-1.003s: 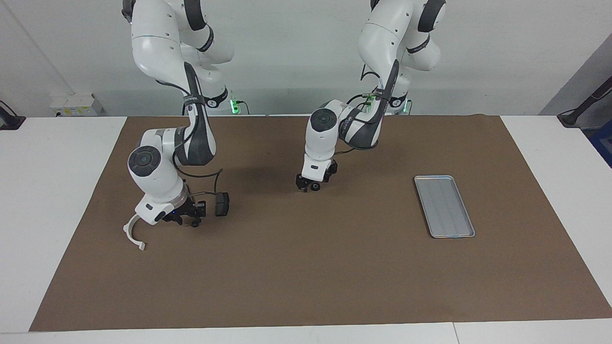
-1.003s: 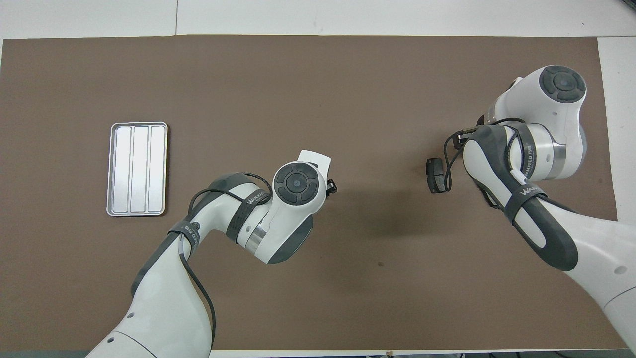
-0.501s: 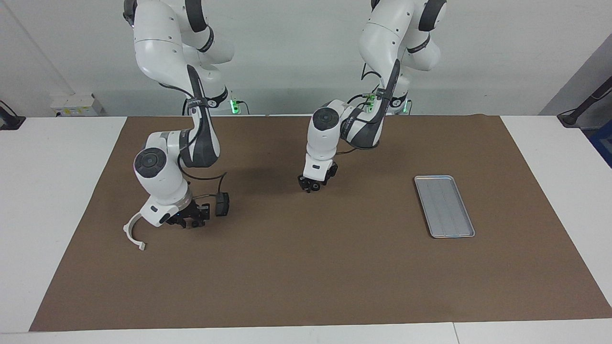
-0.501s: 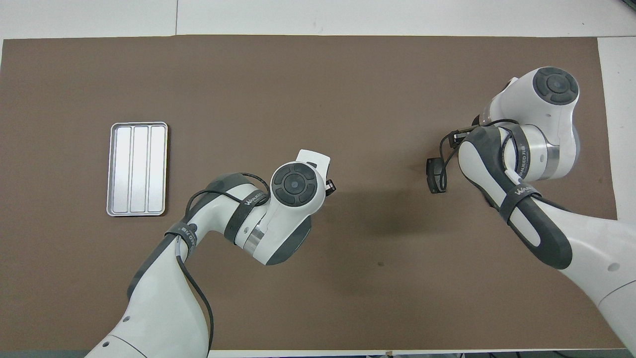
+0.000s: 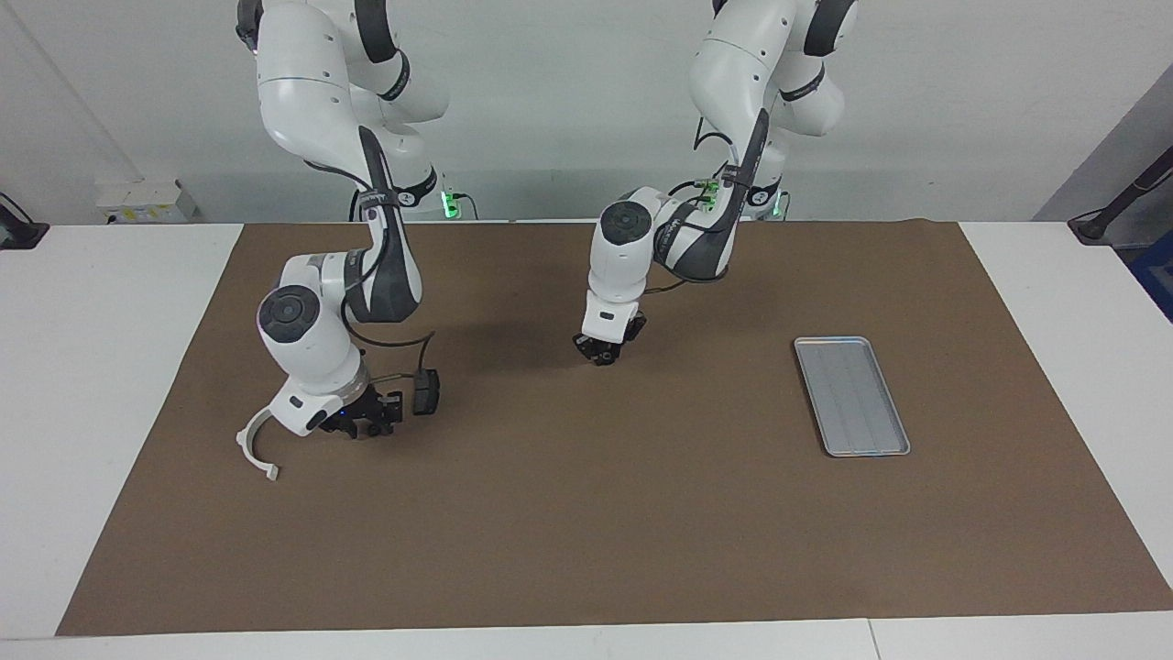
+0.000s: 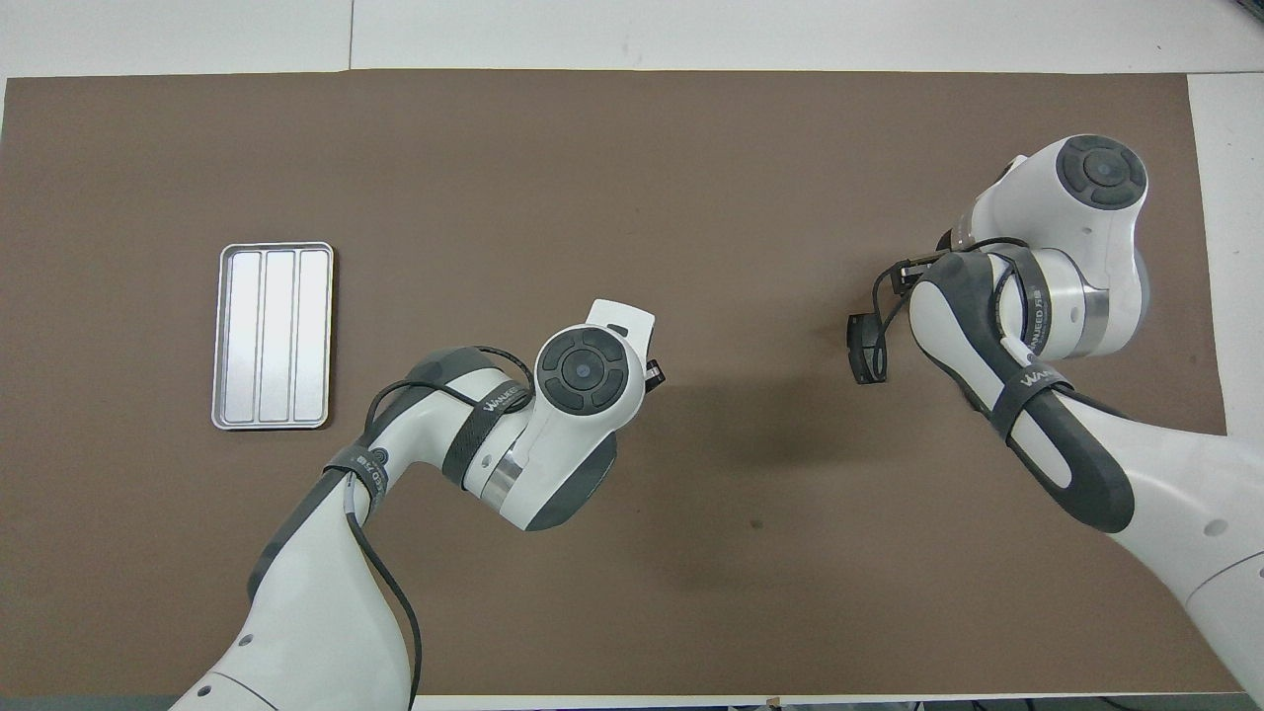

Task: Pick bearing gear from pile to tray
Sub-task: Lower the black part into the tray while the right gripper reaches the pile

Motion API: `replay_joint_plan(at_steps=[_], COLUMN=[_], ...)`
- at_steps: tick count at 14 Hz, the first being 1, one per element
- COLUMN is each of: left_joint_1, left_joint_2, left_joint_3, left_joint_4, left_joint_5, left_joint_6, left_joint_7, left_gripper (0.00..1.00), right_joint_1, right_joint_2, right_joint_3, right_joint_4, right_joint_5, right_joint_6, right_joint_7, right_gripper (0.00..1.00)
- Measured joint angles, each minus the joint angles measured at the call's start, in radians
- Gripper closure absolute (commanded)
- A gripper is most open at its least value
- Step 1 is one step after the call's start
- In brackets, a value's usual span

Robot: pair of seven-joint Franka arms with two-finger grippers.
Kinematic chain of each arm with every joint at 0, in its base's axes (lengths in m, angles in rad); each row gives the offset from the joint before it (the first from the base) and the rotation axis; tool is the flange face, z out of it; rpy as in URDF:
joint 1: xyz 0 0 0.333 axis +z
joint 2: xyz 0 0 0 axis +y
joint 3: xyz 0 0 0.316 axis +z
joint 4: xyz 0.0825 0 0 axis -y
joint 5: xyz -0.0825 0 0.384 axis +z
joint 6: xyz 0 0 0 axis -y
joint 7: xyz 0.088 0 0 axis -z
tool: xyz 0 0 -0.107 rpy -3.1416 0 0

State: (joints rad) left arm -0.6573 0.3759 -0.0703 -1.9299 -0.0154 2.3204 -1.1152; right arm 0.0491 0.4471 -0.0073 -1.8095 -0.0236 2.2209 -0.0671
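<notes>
R gripper point(image 5: 367, 425): low over the brown mat point(image 5: 586, 532), at the R arm's end of the table point(image 5: 92, 367). It reads as a dark blob under the white wrist, so can't tell if it's wide, narrow or holding anything. In the overhead view the arm covers most of it.

Closest to it is what shows of the pile. A dark grey brake pad point(image 5: 424, 391) point(image 6: 862, 348) lies on the mat just beside it, on the side twd the L arm's end and a bit nearer the robots. Can't tell whether they touch. A white curved bracket point(image 5: 242, 445) lies near it on the side twd the R arm's end, one end tucked under the wrist.

L gripper point(image 5: 605, 354) point(image 6: 654, 373): well apart from the R one, about mid-mat, pointing down w/ its tip at or just above the mat. Can't tell its state either.

Bearing gear: can't pick it out anywhere.

Tray point(image 5: 852, 396) point(image 6: 274, 336): flat on the mat, well apart from the L gripper twd the L arm's end, and a bit farther from the robots than the spot under that gripper. It is the thing farthest from the R gripper.
</notes>
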Motion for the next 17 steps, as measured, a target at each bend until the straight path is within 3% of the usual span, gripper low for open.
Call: replay_joint_plan(at_steps=[3, 8, 9, 14, 17], left_joint_1=[0.017, 0.231, 0.282, 0.531, 0.61], left_joint_2=[-0.011, -0.165, -0.191, -0.204, -0.204], left_joint_3=[0.016, 0.028, 0.03, 0.033, 0.032], left_joint_4=[0.001, 0.004, -0.001, -0.041, -0.065], left_joint_5=[0.03, 0.034, 0.034, 0.035, 0.035], left_joint_6=[-0.042, -0.214, -0.235, -0.244, -0.236], left_joint_7=[0.009, 0.265, 0.339, 0.712, 0.829], left_gripper=[0.96, 0.96, 0.96, 0.95, 0.95], right_joint_1=[0.0, 0.0, 0.0, 0.001, 0.007], right_joint_2=[0.005, 0.007, 0.007, 0.003, -0.036], right_joint_3=[0.0, 0.0, 0.0, 0.005, 0.033], right_joint_4=[0.0, 0.0, 0.0, 0.005, 0.019], right_joint_5=[0.0, 0.0, 0.0, 0.0, 0.001], right_joint_6=[0.0, 0.001, 0.001, -0.001, -0.03], right_joint_7=[0.0, 0.0, 0.0, 0.0, 0.0], right_gripper=[0.47, 0.95, 1.0, 1.0, 1.0])
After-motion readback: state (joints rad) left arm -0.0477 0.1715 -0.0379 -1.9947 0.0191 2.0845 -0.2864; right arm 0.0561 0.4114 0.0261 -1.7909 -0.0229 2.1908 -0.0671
